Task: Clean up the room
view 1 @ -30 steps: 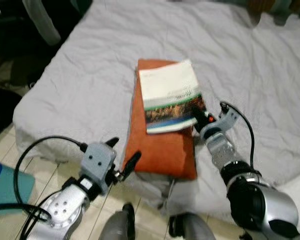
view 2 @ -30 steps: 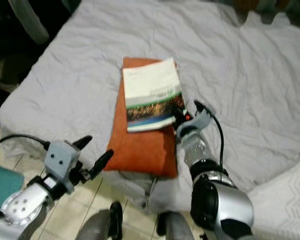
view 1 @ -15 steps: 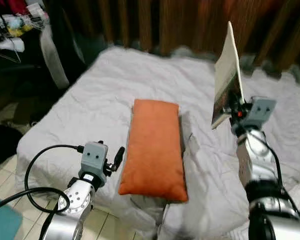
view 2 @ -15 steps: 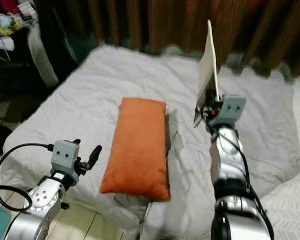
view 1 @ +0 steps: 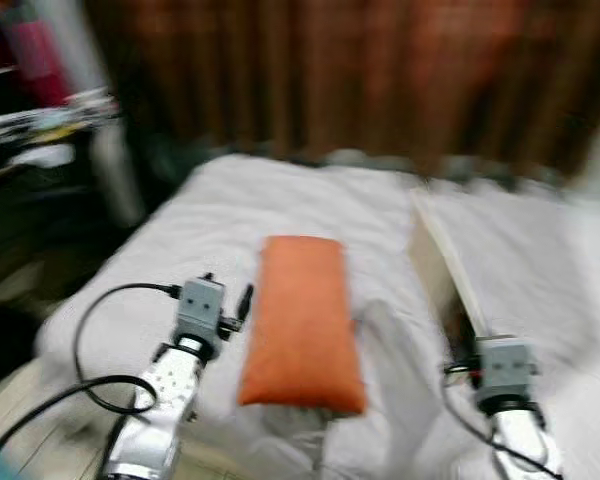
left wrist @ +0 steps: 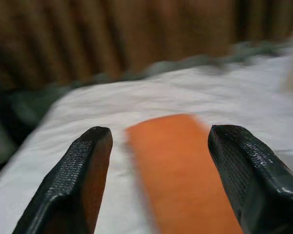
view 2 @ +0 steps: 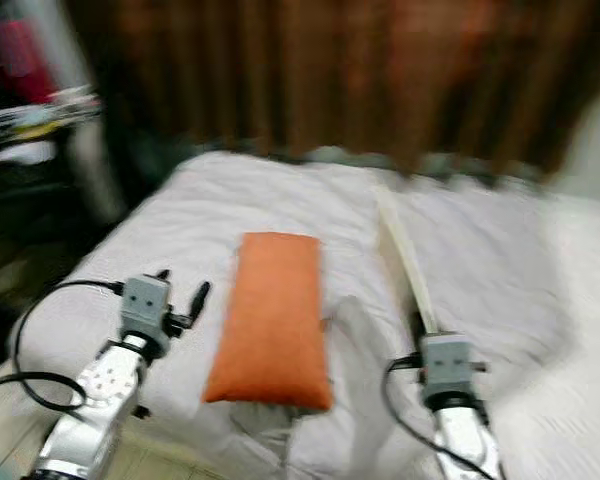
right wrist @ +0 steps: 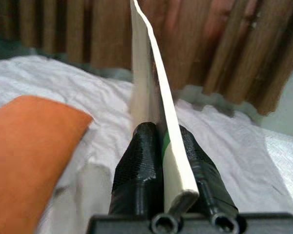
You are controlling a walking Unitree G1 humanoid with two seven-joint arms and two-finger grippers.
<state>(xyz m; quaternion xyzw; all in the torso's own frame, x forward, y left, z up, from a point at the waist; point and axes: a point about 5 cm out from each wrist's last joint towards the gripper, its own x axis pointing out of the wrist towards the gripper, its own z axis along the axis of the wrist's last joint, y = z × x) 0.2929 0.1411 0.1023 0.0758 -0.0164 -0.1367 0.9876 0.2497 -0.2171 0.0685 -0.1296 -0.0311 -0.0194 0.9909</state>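
Note:
An orange pillow (view 1: 302, 320) lies lengthwise on the grey bed (view 1: 170, 260). My right gripper (right wrist: 161, 134) is shut on the lower edge of a white-covered book (right wrist: 151, 63), which it holds upright and edge-on above the bed to the right of the pillow (view 2: 272, 315). In the eye views the book (view 1: 442, 265) rises from the right gripper (view 1: 462, 338) and leans back to the left. My left gripper (view 1: 242, 300) is open just left of the pillow with nothing in it. Its fingers (left wrist: 83, 165) frame the pillow (left wrist: 180, 165) ahead. The pictures are blurred.
A brown curtain or panelled wall (view 1: 360, 70) stands behind the bed. At the far left is a dark, cluttered rack (view 1: 40, 130). A black cable (view 1: 100, 340) loops from my left arm. The bed's near edge (view 1: 300, 430) is rumpled.
The right gripper lifted the book off the pillow and stood it on edge, then came lower and nearer. The camera tilted up. The left gripper rose beside the pillow.

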